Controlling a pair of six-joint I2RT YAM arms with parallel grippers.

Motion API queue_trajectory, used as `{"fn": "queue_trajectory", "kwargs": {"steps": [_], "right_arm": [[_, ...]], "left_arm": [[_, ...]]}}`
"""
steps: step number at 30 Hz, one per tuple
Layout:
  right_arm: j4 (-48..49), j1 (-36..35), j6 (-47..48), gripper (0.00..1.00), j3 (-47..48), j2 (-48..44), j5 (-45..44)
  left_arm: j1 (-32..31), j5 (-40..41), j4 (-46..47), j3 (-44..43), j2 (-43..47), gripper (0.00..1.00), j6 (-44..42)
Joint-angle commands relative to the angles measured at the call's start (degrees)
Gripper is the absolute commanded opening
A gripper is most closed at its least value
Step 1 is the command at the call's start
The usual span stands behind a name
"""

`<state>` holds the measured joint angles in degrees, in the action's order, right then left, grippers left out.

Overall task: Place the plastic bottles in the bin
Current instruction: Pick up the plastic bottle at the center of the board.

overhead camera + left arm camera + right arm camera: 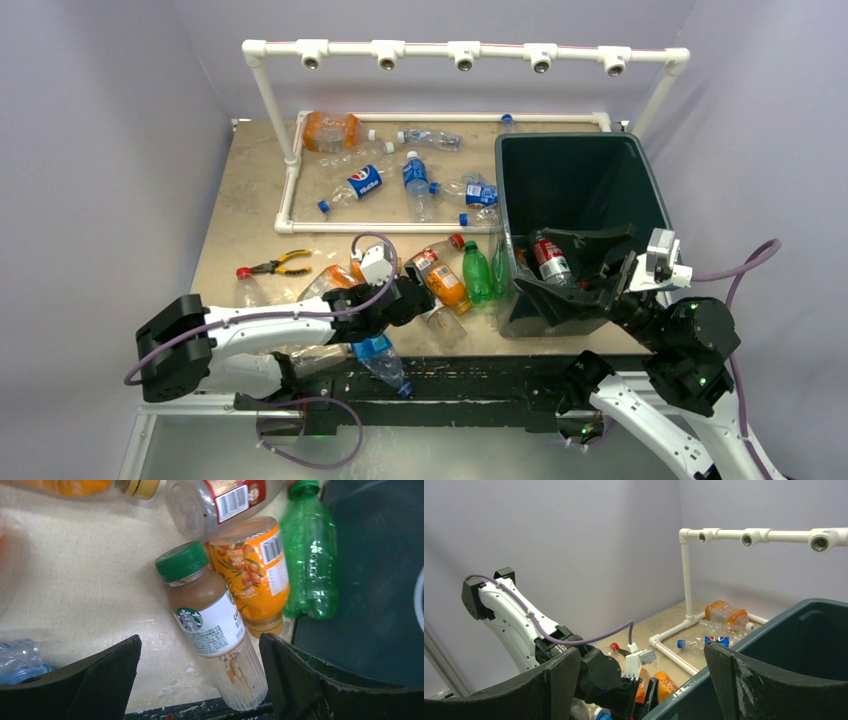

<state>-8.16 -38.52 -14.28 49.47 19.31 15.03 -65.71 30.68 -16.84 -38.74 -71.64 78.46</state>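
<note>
Two grippers are standing fully spread, each holding nothing. The left gripper (200, 641) is straddling a green-capped coffee bottle (210, 625); beyond its tips an orange bottle (252, 570) and a green bottle (307, 555) are lying. The right gripper (642, 650) is hovering above the bin (804, 630).

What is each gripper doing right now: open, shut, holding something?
Left gripper: open, jaws either side of the Starbucks coffee bottle, not closed on it.
Right gripper: open, empty, over the bin.

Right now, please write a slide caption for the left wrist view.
Open left hand frames a green-capped plastic coffee bottle lying beside an orange juice bottle and a green plastic bottle.
</note>
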Motion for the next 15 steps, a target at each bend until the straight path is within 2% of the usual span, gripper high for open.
{"fn": "queue_trajectory", "kwargs": {"steps": [1, 7, 15], "right_arm": [[0.78, -0.05, -0.66, 0.99, -0.06, -0.84, -1.74], [0.58, 0.07, -1.01, 0.99, -0.16, -0.84, -1.76], [-0.46, 0.06, -1.07, 0.99, -0.03, -1.69, -2.52]], "left_arm": [[-0.28, 0.72, 1.19, -1.18, -4.37, 0.87, 9.76], [-0.3, 3.39, -0.97, -3.18, -7.7, 0.86, 13.81], [-0.29, 6.48, -2.07, -5.16, -9.44, 0.83, 14.28]]}}
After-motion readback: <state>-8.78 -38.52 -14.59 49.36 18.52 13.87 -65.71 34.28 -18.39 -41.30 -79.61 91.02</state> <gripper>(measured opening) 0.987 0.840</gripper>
